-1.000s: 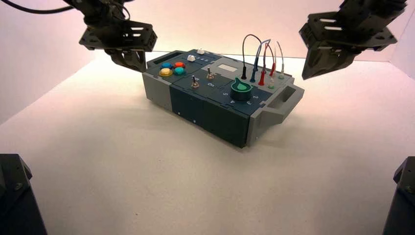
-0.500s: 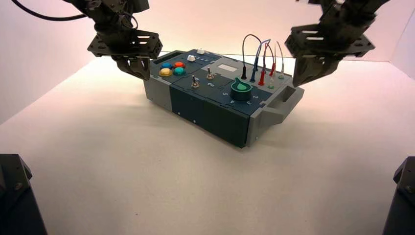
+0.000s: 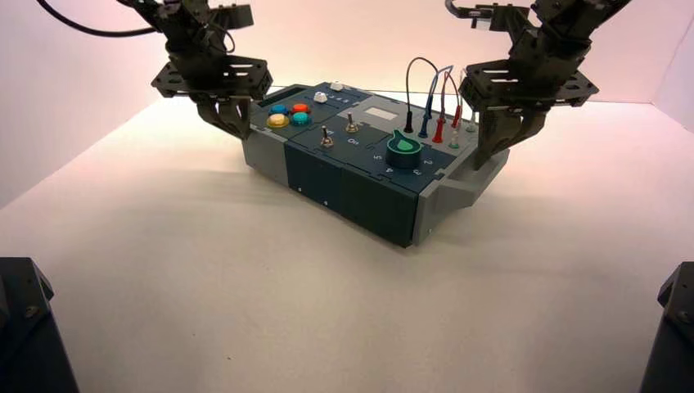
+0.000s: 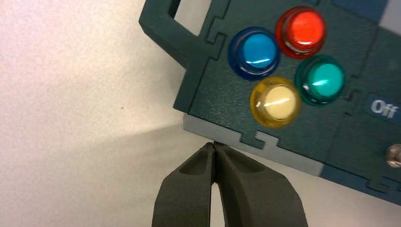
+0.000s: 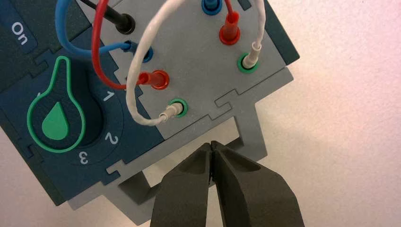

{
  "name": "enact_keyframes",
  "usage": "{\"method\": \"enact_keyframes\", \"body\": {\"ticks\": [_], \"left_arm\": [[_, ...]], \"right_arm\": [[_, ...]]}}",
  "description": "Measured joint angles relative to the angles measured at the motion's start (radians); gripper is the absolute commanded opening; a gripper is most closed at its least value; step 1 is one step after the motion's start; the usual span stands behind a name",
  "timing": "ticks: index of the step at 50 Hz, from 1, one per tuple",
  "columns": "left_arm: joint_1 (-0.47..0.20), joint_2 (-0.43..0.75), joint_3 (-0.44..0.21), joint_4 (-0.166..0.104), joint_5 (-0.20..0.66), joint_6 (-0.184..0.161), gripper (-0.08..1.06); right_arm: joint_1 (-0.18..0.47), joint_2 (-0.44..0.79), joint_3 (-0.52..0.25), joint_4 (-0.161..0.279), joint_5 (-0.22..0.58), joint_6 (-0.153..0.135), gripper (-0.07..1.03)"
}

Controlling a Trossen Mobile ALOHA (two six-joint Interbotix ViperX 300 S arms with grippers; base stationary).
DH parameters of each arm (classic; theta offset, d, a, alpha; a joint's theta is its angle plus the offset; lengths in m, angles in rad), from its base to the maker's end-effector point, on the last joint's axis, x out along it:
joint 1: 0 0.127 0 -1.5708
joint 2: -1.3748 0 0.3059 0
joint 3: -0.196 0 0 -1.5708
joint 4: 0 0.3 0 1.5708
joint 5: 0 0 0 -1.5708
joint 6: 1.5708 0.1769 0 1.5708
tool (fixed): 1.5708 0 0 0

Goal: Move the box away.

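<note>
Box [image 3: 352,160] slants from far left to near right; both claws [image 3: 237,123] [image 5: 212,144] pinched closed.

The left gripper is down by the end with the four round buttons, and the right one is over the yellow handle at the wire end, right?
Not quite: that handle is grey, as the right wrist view shows. The rest stands.

Landmark is the green-outlined dial [image 5: 56,116]. Near to it stands the lettering "On" [image 5: 20,33]. Beside it, the wires [image 5: 153,35], which are blue, red and white, make loops. Farther from it, the right gripper [image 5: 212,145] is shut above the grey end handle [image 5: 253,127].
</note>
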Motion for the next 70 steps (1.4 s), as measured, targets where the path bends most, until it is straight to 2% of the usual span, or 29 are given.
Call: {"method": "enact_keyframes", "body": {"ticks": [27, 51, 70], "left_arm": [[0.005, 0.034, -0.064, 0.0, 0.015, 0.006, -0.03], [0.005, 0.034, -0.092, 0.0, 0.017, 0.012, -0.03], [0.003, 0.034, -0.112, -0.002, 0.015, 0.014, -0.03]], "right_arm": [[-0.018, 0.094, -0.086, -0.069, 0.035, 0.002, -0.02], [-0.075, 0.112, -0.123, -0.074, 0.037, 0.008, -0.02], [-0.103, 0.156, -0.235, -0.097, 0.034, 0.012, -0.02]]}}
